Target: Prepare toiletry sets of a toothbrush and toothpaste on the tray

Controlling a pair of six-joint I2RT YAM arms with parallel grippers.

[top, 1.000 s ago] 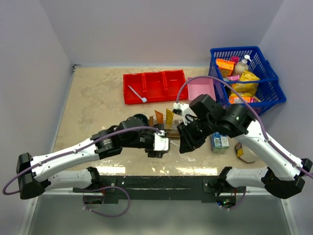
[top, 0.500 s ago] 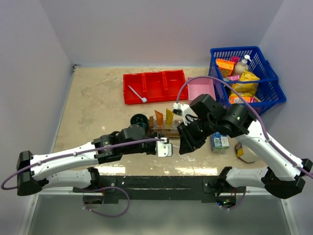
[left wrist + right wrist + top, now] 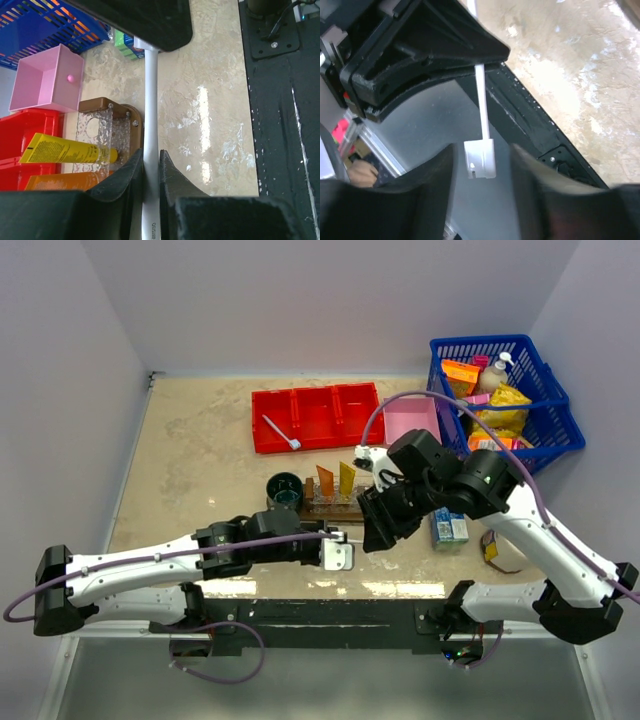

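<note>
A white toothbrush [image 3: 151,95] runs straight between the jaws of my left gripper [image 3: 151,162], which is shut on its handle. Its square head [image 3: 480,159] hangs in the gap of my open right gripper [image 3: 481,152] without touching either finger. In the top view the two grippers, left [image 3: 345,543] and right [image 3: 372,532], meet just in front of the dark wooden tray [image 3: 310,512]. On the tray, the deep orange toothpaste [image 3: 325,480] and the yellower toothpaste [image 3: 346,478] stand in a clear holder [image 3: 95,132]. A second toothbrush [image 3: 276,430] lies in the red bin [image 3: 318,440].
A pink box [image 3: 412,420] sits behind the tray, and a blue basket [image 3: 540,380] of goods stands at the back right. Left of the tray is a dark cup [image 3: 284,488]. A small green box [image 3: 450,529] lies by the right arm.
My left gripper has closed on the toothbrush and turned at the wrist, uncovering more of the dark cup. My right gripper has opened and no longer presses the brush head.
</note>
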